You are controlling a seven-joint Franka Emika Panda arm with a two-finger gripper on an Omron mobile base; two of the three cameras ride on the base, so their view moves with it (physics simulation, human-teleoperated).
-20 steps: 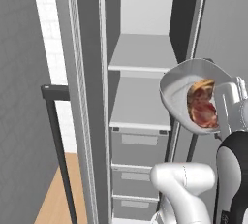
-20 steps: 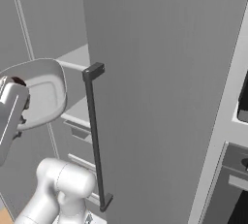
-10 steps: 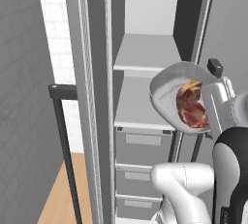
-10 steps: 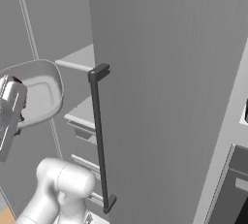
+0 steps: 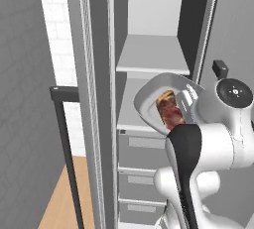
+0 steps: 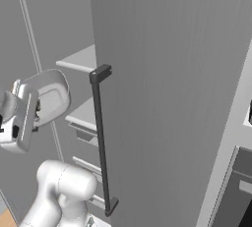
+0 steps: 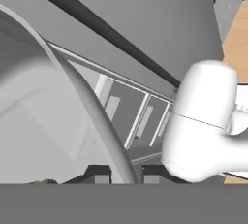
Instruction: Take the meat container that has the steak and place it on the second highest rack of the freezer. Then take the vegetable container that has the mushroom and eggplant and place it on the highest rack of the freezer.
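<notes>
Gripper (image 7: 121,172) jaws clamped on the rim of the meat container (image 5: 154,99), which is roughly upright with the steak (image 5: 170,113) inside. Container held before the open freezer (image 5: 149,59), level with its lower shelf (image 5: 130,109), above the drawers (image 5: 141,148).

place: kitchen | evidence: open freezer (image 5: 154,54) with shelves and drawers; oven front (image 6: 236,191); tiled wall (image 5: 57,29)
</notes>
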